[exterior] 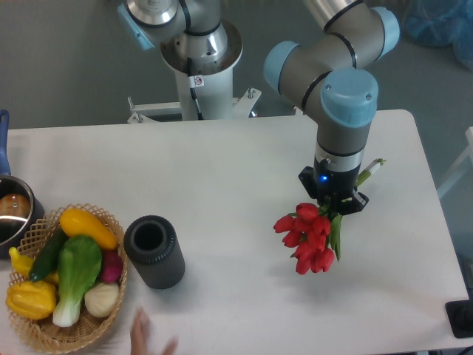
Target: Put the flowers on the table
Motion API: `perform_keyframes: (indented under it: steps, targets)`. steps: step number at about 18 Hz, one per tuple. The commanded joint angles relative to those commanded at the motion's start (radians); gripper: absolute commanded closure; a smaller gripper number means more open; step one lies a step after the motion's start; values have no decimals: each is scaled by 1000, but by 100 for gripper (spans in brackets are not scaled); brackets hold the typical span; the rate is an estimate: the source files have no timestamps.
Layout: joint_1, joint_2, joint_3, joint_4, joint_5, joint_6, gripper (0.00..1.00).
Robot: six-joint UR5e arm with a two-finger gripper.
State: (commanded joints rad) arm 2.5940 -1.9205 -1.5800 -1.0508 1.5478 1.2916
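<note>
My claw (334, 205) hangs over the right part of the desk (222, 192), closed on the stems of the flowers (309, 237). Their red blooms hang just below and a little left of my claw, while the green stem ends poke out up and right behind my wrist. Left of centre stands a dark cylinder (154, 251).

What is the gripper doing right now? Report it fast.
Gripper: shut on the flowers, holding the red bunch by its stems over the table.
</note>
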Motion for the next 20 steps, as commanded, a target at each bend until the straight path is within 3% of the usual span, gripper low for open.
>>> perform_keyframes:
  steps: [6, 10, 12, 16, 17, 18, 20]
  targets:
    - [-41, 5, -17, -31, 0, -32, 100]
    - [-43, 17, -86, -22, -2, -60, 98]
    - [-43, 18, -116, -17, -5, -60, 93]
    - [-48, 11, -120, -17, -14, -51, 69]
    - [-49, 9, -123, -17, -14, -55, 40]
    - [-49, 8, -129, -15, -14, -58, 0]
    - [-48, 8, -129, -14, -15, -57, 0]
